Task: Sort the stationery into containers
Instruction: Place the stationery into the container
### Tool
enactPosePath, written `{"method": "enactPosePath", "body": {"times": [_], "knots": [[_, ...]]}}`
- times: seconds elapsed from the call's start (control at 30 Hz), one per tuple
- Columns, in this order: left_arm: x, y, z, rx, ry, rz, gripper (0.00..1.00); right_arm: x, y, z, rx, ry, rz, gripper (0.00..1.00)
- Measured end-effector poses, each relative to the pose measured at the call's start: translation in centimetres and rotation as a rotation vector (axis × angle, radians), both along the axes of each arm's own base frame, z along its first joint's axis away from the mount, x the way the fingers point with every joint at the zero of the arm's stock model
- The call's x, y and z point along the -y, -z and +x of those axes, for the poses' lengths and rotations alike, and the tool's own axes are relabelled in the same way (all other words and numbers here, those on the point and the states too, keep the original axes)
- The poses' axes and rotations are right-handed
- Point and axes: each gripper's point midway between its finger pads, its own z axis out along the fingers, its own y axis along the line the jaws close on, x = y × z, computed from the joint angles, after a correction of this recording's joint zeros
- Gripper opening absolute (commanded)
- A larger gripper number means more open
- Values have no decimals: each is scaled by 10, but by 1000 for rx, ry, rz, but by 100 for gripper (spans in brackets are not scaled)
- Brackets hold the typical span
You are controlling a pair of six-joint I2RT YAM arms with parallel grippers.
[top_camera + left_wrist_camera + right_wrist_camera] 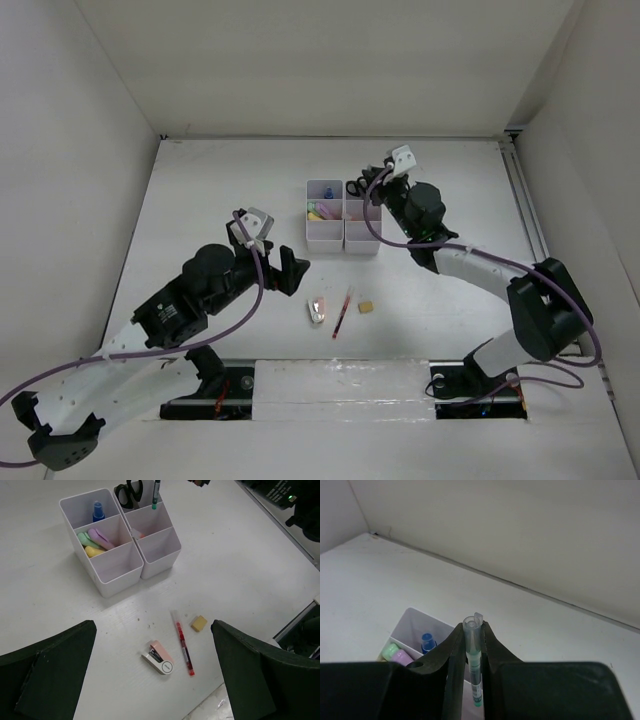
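The white six-compartment organiser [358, 240] [125, 572] stands mid-table. It holds black-handled scissors [129, 492], a blue-capped tube [98, 511] [427, 641] and pink, green and yellow markers [95, 539]. My right gripper [374, 190] [473, 626] is shut on a green-tipped pen [475, 672] [156, 492], held upright over the organiser's back right compartment. A pink stapler [318, 308] [160, 657], a red pen [342, 312] [184, 647] and a tan eraser [366, 306] [198, 623] lie on the table. My left gripper [290, 270] [152, 627] hangs open above them, holding nothing.
White walls enclose the table on the left, back and right. A rail [525, 210] runs along the right side. The arm bases and a taped strip [340, 385] sit at the near edge, just beyond the loose items.
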Motion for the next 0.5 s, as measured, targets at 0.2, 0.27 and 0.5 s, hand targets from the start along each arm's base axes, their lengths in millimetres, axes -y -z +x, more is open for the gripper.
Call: {"method": "enactPosePath", "body": {"times": [0.2,0.27,0.5], "knots": [[1,-3,-3,6,20,-8,100,-1,42,11,-48,15,-16,0],[2,-3,-4,7,27,-12,100,-2,58,11,-77,12,-20,0],[3,-2,-5,5,35,-8,100,-3,70,6,-102,0,16,52]]}}
